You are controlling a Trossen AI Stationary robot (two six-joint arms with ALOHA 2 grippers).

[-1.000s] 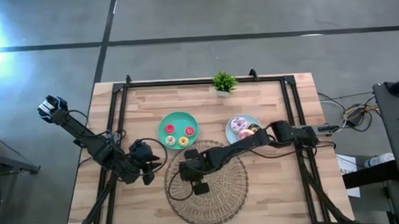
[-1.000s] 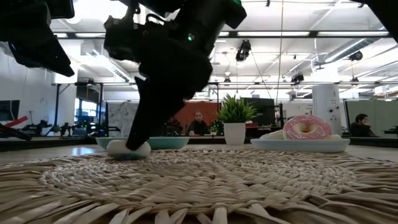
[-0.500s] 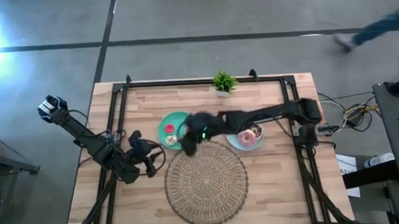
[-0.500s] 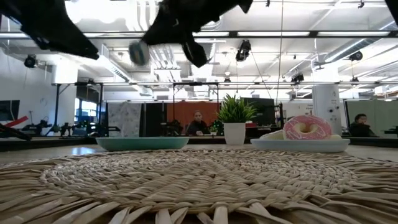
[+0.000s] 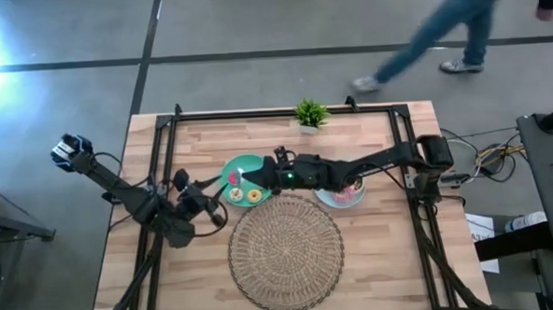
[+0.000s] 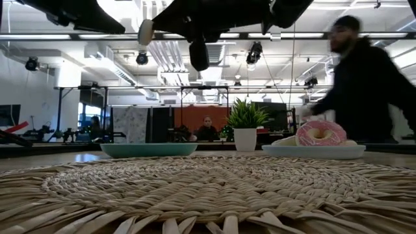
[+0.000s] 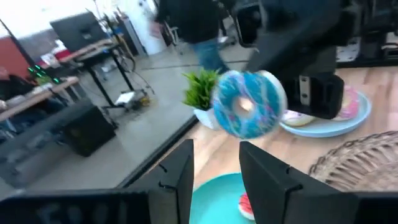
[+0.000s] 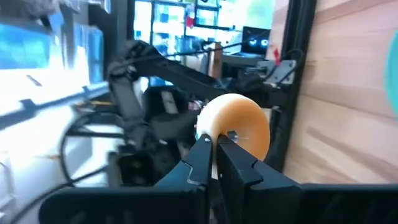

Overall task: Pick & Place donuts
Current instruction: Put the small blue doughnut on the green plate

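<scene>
My right gripper (image 8: 216, 146) hangs over the teal plate (image 5: 242, 166), shut on a donut (image 7: 249, 102) with blue sprinkled frosting and a tan underside (image 8: 239, 127). Small red and orange donuts (image 5: 234, 179) lie on the teal plate. A pink-frosted donut (image 6: 320, 133) leans on another donut on the light-blue plate (image 6: 313, 151). My left gripper (image 7: 217, 168) is open, raised at the table's left beside the teal plate, and faces the held donut. The wicker mat (image 5: 285, 251) lies toward the near edge. My right gripper pinches the donut by its rim (image 8: 211, 134) between both fingers (image 8: 200, 155), reaching level from the table's right. The donut stands on edge, lifted clear above the teal plate, with its frosted face (image 7: 239, 118) turned toward the left arm.
A small potted plant (image 5: 309, 114) stands at the far edge. Black frame rails (image 5: 164, 160) run along the table's sides. A person (image 5: 458, 26) walks past beyond the far edge, also seen in the low view (image 6: 370, 97).
My right gripper has risen from the mat's left part with the donut and swung toward the far edge, over the teal plate. The donut has left the mat and hangs clear. My left gripper has shifted slightly toward the far edge. A person has walked into view.
</scene>
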